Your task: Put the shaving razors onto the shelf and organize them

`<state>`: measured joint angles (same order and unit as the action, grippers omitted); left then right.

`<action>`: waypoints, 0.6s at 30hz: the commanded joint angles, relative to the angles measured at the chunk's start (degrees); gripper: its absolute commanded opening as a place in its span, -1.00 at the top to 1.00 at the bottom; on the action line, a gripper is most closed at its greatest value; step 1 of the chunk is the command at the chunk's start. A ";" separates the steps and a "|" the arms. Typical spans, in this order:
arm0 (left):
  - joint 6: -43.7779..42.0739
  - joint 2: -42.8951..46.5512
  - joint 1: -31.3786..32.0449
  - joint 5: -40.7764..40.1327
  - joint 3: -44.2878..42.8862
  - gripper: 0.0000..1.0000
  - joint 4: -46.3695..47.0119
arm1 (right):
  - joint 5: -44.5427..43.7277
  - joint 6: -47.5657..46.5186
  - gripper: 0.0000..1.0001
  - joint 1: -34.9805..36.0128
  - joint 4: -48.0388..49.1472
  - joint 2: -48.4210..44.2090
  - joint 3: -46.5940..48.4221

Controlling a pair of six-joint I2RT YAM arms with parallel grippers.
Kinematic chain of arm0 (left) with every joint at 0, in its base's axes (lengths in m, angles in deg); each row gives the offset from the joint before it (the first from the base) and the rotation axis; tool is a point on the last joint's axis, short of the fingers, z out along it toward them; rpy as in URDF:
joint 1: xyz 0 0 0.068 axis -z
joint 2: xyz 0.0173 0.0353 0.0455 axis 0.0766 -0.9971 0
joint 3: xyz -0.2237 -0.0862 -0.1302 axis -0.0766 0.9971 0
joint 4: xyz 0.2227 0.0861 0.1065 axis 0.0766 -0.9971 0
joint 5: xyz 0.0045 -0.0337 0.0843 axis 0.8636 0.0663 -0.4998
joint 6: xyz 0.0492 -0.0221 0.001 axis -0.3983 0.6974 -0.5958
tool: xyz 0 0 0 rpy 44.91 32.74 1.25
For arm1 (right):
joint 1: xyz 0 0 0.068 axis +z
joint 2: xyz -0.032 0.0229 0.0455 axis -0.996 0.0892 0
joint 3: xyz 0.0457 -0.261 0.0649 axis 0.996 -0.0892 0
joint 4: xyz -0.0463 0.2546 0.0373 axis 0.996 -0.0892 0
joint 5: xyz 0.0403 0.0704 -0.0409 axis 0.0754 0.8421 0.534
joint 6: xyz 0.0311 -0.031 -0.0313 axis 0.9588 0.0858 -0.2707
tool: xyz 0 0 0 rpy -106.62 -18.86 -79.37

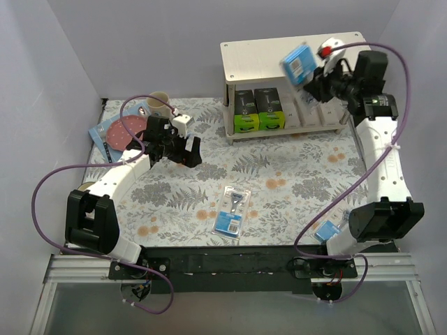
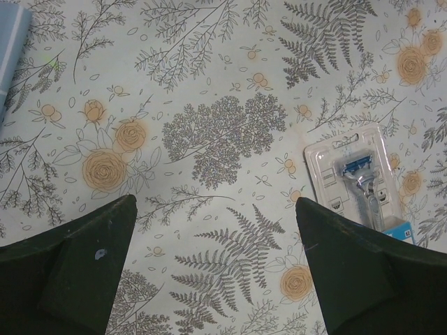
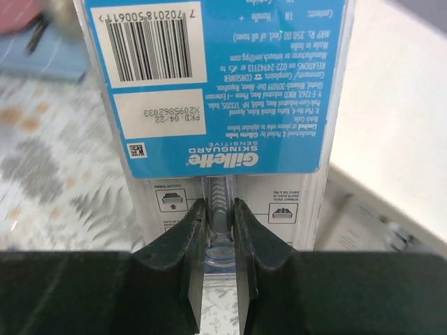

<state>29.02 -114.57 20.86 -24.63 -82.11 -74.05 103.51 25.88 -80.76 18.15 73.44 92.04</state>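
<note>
1. Top external view: the shelf [image 1: 293, 50] was seen at the far right of the table [image 1: 293, 167], with two black-and-green boxes [image 1: 246, 112] set side by side at the left of its lower board and white boxes [image 1: 307, 110] set to their right
2. The right gripper [image 1: 316, 75] was raised above the right part of the shelf's top board, and a held blister pack [image 1: 299, 63] with a blue card was carried tilted over that board; whether the pack touched the board could not be told
3. In the right wrist view, the right gripper [image 3: 219, 230] was seen closed to a narrow gap on the clear end of the held blister pack [image 3: 223, 84], with the razor handle clamped between the fingers and the barcode side turned to the camera
4. The left gripper [image 1: 183, 155] was held over the left centre of the table; in the left wrist view the left gripper [image 2: 216, 279] was seen spread fully wide, with nothing gripped and only flowered cloth between its fingers [image 2: 77, 272]
5. A loose blister pack [image 1: 232, 211] [image 2: 363, 185] was laid flat on the cloth near the middle of the table, towards the near edge, right of the left gripper and apart from it
6. A third blister pack [image 1: 328, 230] was seen at the near right, just beside the right arm's base and partly hidden by it
7. At the far left a cream mug [image 1: 159, 105] and a pink plate [image 1: 126, 131] were placed close together, well apart from the shelf
</note>
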 commanded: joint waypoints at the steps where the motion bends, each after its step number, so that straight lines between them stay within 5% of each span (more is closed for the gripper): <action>1: 0.45 1.19 0.23 0.76 -0.64 -0.96 0.73 | -12.72 23.28 0.97 -6.49 13.75 5.37 9.26; 6: 0.62 2.15 0.32 0.68 0.42 -0.96 1.08 | -17.41 30.59 0.97 -12.81 11.89 14.43 22.28; 18: 0.62 1.80 0.41 0.68 1.21 -0.96 1.00 | -22.43 32.63 0.97 -14.05 16.81 23.05 25.72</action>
<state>29.66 -114.55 21.01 -24.61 -81.46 -73.77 83.16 56.76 -95.19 30.26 94.49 114.09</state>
